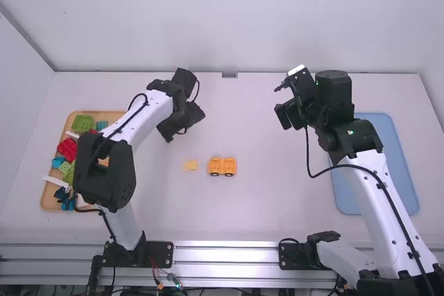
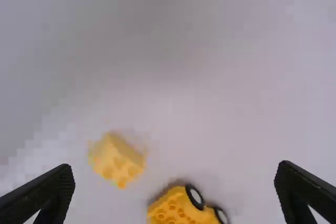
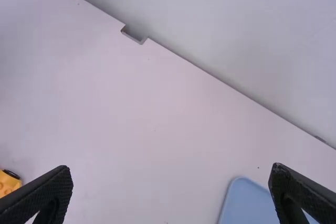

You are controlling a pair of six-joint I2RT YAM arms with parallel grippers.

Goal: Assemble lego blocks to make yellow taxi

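left claw [image 1: 182, 124] apart | yellow block [image 1: 190, 164], yellow car [image 1: 222, 166] near, not touching | right claw [image 1: 284, 116] apart, farther off

High view: light was bright and diffuse, fairly even over the white bench [image 1: 263, 220]; pale shine ran along the metal rail [image 1: 225, 254] at its near edge. Right wrist view: the wall [image 3: 252, 40] was greyer, softly shaded just beyond the bench's far edge. Left wrist view: dimmer, with broad grey shading and blocky patches; a small shadow hugged the wheeled yellow piece [image 2: 173, 211].
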